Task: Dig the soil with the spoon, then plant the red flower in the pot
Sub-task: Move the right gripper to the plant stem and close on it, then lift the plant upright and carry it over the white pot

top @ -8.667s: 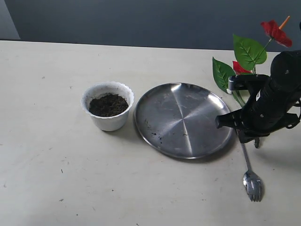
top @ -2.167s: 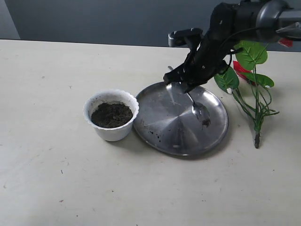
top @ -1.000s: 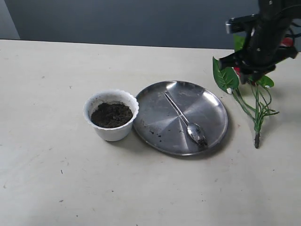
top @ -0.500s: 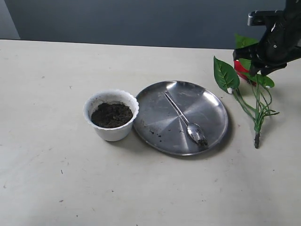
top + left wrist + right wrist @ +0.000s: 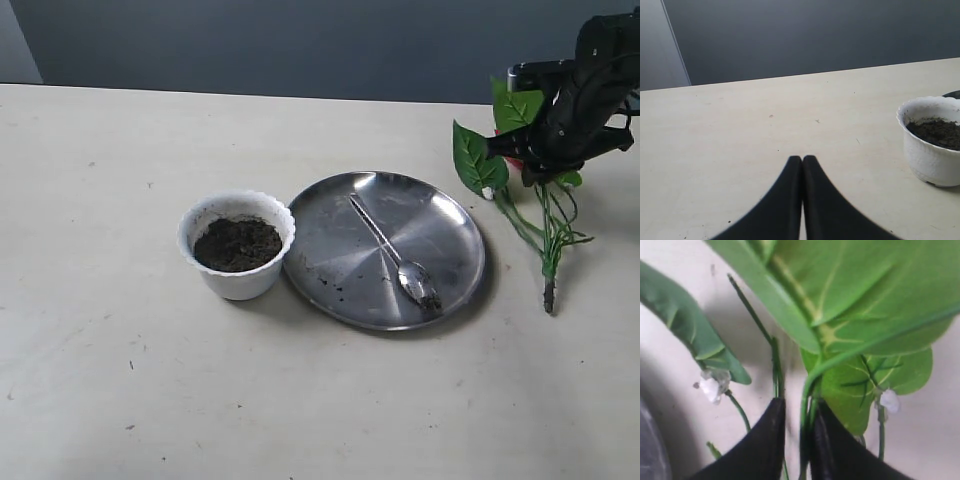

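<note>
My right gripper pinched the red flower by its stems beside the steel plate, my left gripper sat closed and empty, and I saw no readable writing.

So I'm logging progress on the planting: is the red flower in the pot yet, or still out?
Still out. The red flower lies on the table beside the plate; the pot holds only soil.
</note>
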### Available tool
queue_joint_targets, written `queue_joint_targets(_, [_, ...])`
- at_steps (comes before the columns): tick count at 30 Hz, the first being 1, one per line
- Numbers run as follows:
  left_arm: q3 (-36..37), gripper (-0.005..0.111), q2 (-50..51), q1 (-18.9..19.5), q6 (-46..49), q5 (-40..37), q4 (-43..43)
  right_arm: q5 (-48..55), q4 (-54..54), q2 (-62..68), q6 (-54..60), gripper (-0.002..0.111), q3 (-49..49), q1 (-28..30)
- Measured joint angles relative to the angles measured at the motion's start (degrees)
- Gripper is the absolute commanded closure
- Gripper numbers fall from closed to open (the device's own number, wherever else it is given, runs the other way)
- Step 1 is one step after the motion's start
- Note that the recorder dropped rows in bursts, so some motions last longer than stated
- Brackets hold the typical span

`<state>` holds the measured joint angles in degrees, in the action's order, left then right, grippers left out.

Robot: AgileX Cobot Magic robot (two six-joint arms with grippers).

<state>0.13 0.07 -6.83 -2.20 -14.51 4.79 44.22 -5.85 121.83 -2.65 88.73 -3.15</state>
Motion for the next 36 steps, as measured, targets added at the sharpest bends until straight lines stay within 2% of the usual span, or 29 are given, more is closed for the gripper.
queue_joint_targets(7, [0.0, 0.106, 0.0, 0.0, 0.0, 0.0, 0.0, -0.78, -0.97, -1.93, 0.13, 0.108, -0.06, 0.0])
queue_joint_targets(13, [0.0, 0.106, 0.0, 0.0, 0.0, 0.0, 0.0, -7.5, -0.01, -12.43, 0.48, 0.108, -0.14, -0.23])
queue_joint_targets(17, [0.0, 0.106, 0.0, 0.0, 0.0, 0.0, 0.0, -12.64, 4.46, -17.62, 3.6, 0.108, -0.14, -2.34])
queue_joint_targets(20, [0.0, 0.106, 0.0, 0.0, 0.0, 0.0, 0.0, -16.35, 13.6, -18.97, 9.92, 0.108, -0.03, -5.94])
queue_joint_targets(24, [0.0, 0.106, 0.0, 0.0, 0.0, 0.0, 0.0, -20.98, 30.94, -18.42, 22.17, 0.108, -0.03, -11.91])
queue_joint_targets(31, [0.0, 0.106, 0.0, 0.0, 0.0, 0.0, 0.0, -31.76, 62.36, -14.62, 56.9, 0.108, -0.03, -24.77])
queue_joint_targets(36, [0.0, 0.106, 0.0, 0.0, 0.0, 0.0, 0.0, -37.57, 81.97, -10.64, 77.74, 0.108, -0.03, -32.27])
